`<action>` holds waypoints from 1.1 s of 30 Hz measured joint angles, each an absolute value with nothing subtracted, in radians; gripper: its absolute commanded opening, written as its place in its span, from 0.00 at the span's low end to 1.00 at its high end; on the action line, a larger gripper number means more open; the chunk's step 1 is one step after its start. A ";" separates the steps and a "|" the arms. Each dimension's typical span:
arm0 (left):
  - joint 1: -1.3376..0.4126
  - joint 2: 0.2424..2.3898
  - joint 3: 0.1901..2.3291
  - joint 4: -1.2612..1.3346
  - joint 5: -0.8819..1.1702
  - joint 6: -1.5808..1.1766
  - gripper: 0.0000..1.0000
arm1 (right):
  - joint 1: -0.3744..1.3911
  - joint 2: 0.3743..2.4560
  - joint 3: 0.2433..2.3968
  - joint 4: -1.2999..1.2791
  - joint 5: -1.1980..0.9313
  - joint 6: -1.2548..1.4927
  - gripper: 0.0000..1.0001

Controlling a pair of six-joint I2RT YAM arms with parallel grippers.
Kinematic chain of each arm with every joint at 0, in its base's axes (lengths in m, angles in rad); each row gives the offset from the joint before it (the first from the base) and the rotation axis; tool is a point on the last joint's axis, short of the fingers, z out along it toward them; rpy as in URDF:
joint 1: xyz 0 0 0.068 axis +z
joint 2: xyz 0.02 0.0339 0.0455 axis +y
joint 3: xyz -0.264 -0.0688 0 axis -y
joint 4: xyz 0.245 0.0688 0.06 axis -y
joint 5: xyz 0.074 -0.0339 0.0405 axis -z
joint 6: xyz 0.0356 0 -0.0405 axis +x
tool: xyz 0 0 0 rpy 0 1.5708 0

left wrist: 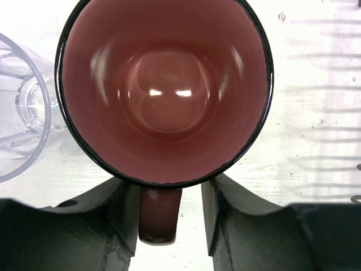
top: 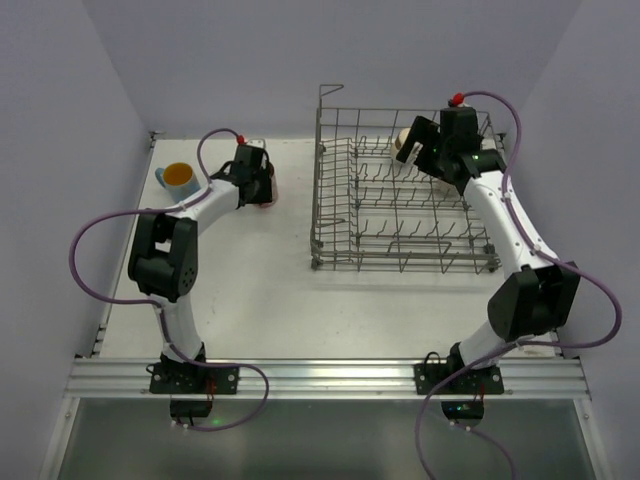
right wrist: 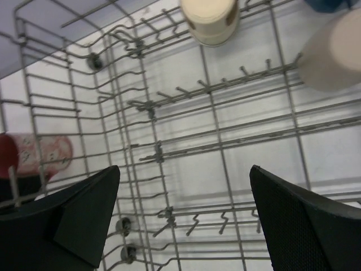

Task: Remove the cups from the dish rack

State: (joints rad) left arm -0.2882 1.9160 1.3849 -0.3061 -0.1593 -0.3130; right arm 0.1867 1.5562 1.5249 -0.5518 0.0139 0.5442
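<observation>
A pink-red mug (left wrist: 163, 84) with a dark rim stands upright on the table, its handle (left wrist: 161, 217) between the fingers of my left gripper (left wrist: 169, 187). The jaws are open, with a gap on the handle's right side. In the top view my left gripper (top: 262, 190) is left of the grey wire dish rack (top: 318, 200). My right gripper (right wrist: 184, 169) hangs wide open and empty over the rack's floor (right wrist: 148, 104). Two beige cups (right wrist: 210, 20) (right wrist: 333, 51) lie ahead of it in the rack. The top view has my right gripper (top: 415, 150) at the rack's far right.
A clear glass (left wrist: 22, 107) stands just left of the pink-red mug. A light blue mug with orange inside (top: 178, 178) sits at the table's far left. A blue object (right wrist: 333, 4) peeks in at the rack's far corner. Tall wire walls stand below my right gripper.
</observation>
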 measured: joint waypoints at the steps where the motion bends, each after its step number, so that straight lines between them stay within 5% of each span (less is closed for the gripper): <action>1: -0.287 1.916 1.385 -0.305 -0.157 -0.321 0.52 | 0.187 1.588 1.561 -0.579 0.064 0.539 0.99; 10: -0.277 1.906 1.355 -0.294 -0.123 -0.358 0.68 | 0.155 1.797 1.737 -0.775 0.318 0.524 0.99; 33: -0.255 1.634 1.293 -0.287 -0.163 -0.436 0.72 | -0.001 1.953 1.862 -0.814 0.340 0.520 0.99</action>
State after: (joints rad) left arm -0.2546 1.6344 1.2934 -0.2871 -0.1631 -0.4362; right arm -0.0010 1.9526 1.8622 -0.8143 0.3405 0.5198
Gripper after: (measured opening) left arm 0.719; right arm 0.990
